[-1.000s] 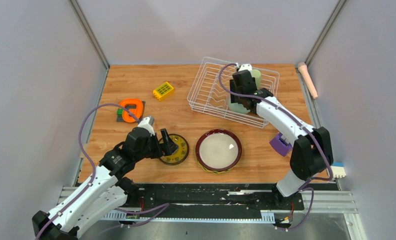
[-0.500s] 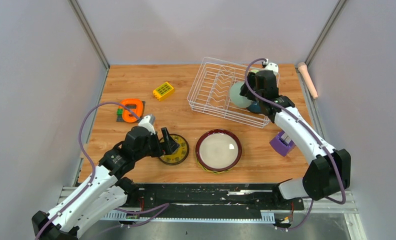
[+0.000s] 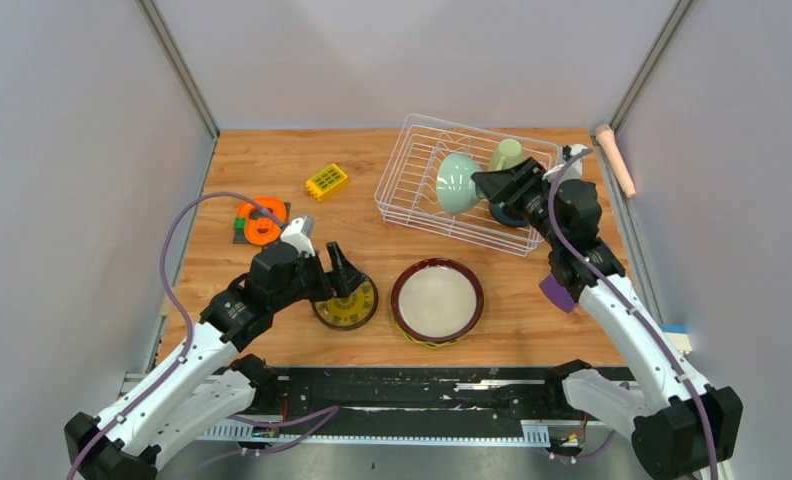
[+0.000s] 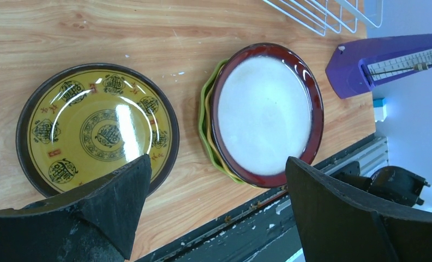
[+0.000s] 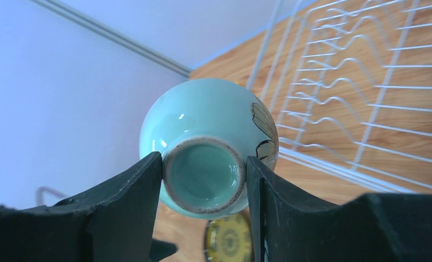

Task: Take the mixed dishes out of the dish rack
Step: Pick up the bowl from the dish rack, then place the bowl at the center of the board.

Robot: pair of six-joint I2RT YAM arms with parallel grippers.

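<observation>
My right gripper is shut on the foot of the mint bowl and holds it tilted above the white wire dish rack. In the right wrist view both jaws press on the bowl's foot ring. The light green mug stands in the rack's far corner. A dark teal bowl shows partly under my right wrist. My left gripper is open and empty over the small black yellow-patterned plate. The maroon-rimmed plate lies on the green and orange plates.
A yellow toy block and an orange ring-shaped thing lie at the far left. A purple object sits to the right of the plate stack. A pink cylinder lies along the right wall.
My right gripper has lifted the mint bowl out of the rack and turned, uncovering the mug. My left gripper has shifted slightly right over the black plate.
</observation>
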